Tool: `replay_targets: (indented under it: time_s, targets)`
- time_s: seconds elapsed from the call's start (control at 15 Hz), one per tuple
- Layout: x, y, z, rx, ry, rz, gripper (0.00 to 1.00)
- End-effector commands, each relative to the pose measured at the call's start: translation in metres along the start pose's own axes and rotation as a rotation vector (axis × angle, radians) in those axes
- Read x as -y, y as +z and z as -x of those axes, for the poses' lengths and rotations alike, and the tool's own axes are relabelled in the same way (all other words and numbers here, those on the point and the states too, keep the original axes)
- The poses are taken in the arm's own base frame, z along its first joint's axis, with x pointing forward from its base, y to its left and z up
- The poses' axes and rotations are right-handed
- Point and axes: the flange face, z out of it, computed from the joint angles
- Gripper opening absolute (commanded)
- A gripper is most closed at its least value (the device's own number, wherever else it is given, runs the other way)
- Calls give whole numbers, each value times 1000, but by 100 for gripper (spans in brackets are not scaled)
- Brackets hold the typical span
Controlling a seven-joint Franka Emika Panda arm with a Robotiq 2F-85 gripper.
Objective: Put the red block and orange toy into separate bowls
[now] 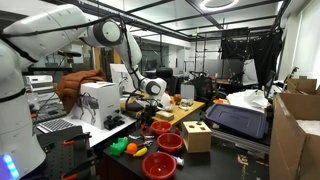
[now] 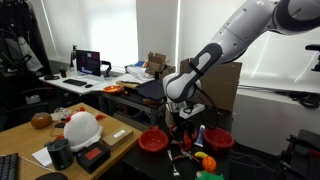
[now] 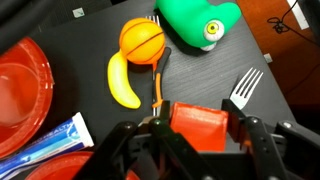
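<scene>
So I'm gripping the red block (image 3: 203,125) right now. My gripper (image 3: 200,140) is sitting about half closed, with the block pinched between both fingers (image 3: 160,138). The block is spanning the gap side to side in the wrist view and showing me a flat face. It's hanging just above the dark table (image 3: 265,45).

Here's what I'm counting in the wrist view:
- one red block
- one orange toy (image 3: 142,40)
- one yellow piece (image 3: 123,82)
- one green toy (image 3: 195,20)
- two forks (image 3: 243,88) that I'm sure of
- two red bowls, one at the left edge (image 3: 22,80) and one poking in at the bottom left (image 3: 50,168)

In an exterior view I'm seeing a red bowl on either side of the gripper (image 2: 180,128), plus one tan wooden box (image 1: 197,135) in an exterior view.

The orange toy is lying on the table ahead of my fingers, touching the yellow piece and just beside the green toy. It's round with dark basketball-style lines, so it isn't really pointing anywhere. A black and orange handle is running from it down toward my fingers. The yellow piece is curving along roughly that same line.

A blue and white tube (image 3: 45,135) is lying between the two bowls, and I'm making out only part of the print on it.
</scene>
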Motion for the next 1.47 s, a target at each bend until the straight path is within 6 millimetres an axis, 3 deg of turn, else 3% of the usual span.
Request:
replay_targets:
  time_s: [0.0,0.47,0.73,1.07,1.4]
  targets:
    - [-19,-33,5,-18,31,0,29]
    - [-75,-74,-25,-98,158,-24,29]
    - [-75,-86,-49,-142,174,-14,29]
    - [-70,-76,-76,-168,187,27,29]
    - [-103,-58,-95,-158,249,80,29]
